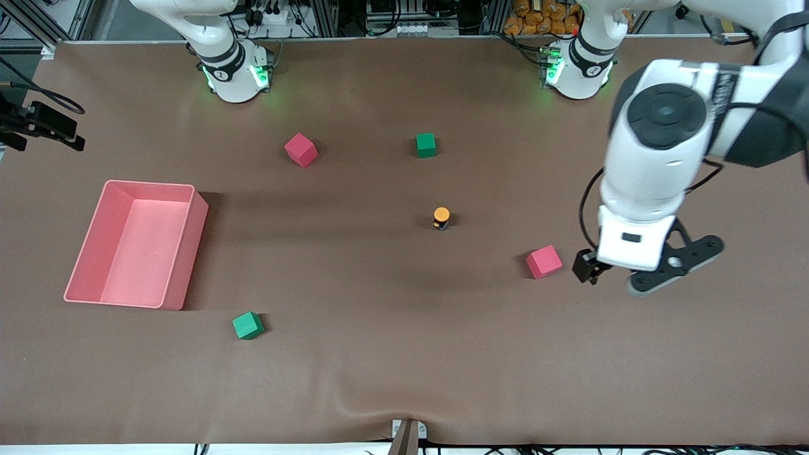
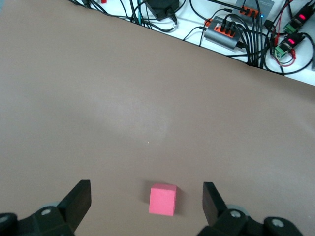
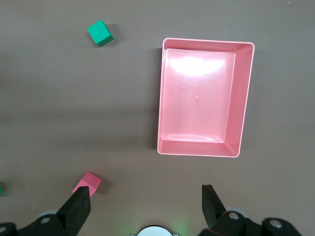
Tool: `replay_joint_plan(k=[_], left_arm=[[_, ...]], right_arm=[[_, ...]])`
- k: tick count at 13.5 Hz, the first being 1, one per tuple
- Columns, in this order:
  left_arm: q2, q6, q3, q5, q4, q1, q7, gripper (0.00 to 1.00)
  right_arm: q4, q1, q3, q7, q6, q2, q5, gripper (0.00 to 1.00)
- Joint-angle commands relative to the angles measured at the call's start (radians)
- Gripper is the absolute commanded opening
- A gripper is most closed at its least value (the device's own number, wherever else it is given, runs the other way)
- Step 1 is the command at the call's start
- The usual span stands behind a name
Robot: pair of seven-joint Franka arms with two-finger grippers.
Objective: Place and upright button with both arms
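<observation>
The button point(image 1: 441, 217) stands upright on the brown table mat near the middle, orange cap on top of its black body. It shows in neither wrist view. My left gripper point(image 1: 588, 268) hangs open and empty in the air over the left arm's end of the table, beside a pink-red cube point(image 1: 543, 261). In the left wrist view the open gripper point(image 2: 146, 189) frames that cube point(image 2: 163, 199) far below. My right gripper point(image 3: 146, 194) is open and empty, high over the table near the right arm's base, and shows at the left edge of the front view.
A pink tray point(image 1: 183, 253) sits toward the right arm's end and also shows in the right wrist view point(image 3: 243, 98). Another pink-red cube point(image 1: 301, 149) and a green cube point(image 1: 425, 145) lie near the bases. A second green cube point(image 1: 248, 325) lies nearer the front camera.
</observation>
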Motion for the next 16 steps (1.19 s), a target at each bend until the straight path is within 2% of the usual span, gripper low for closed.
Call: replay_joint_plan(k=[1,4,5,8,12,14,16], left_arm=[[-0.08,0.003,0.019,-0.11,-0.026,0.012,0.056,1.0],[-0.164,-0.026,0.156,-0.321,-0.031,0.012,0.258,1.0],[-0.192,-0.068,0.181,-0.357,-0.034,0.012,0.295,1.0],[-0.249,-0.174,0.2,-0.372,-0.038,0.033,0.421,1.0],[-0.356,-0.265,0.214,-0.446,-0.092,0.052,0.46,1.0],[-0.419,-0.264,0.299,-0.553,-0.155,0.052,0.537,1.0],[-0.415,-0.263,0.387,-0.57,-0.157,0.05,0.692,1.0]], right_arm=[[0.017,-0.003,-0.001,-0.008,-0.007,0.006,0.008,1.0],[0.019,-0.006,-0.002,-0.006,-0.007,0.005,0.008,1.0],[0.019,-0.01,-0.007,-0.008,-0.01,0.003,0.01,1.0],[0.019,-0.01,-0.007,-0.006,-0.013,0.002,0.008,1.0],[0.019,-0.009,-0.005,-0.006,-0.012,0.002,0.008,1.0],[0.019,-0.009,-0.005,-0.006,-0.013,0.002,0.008,1.0],[0.019,-0.009,-0.005,-0.005,-0.015,0.002,0.008,1.0]])
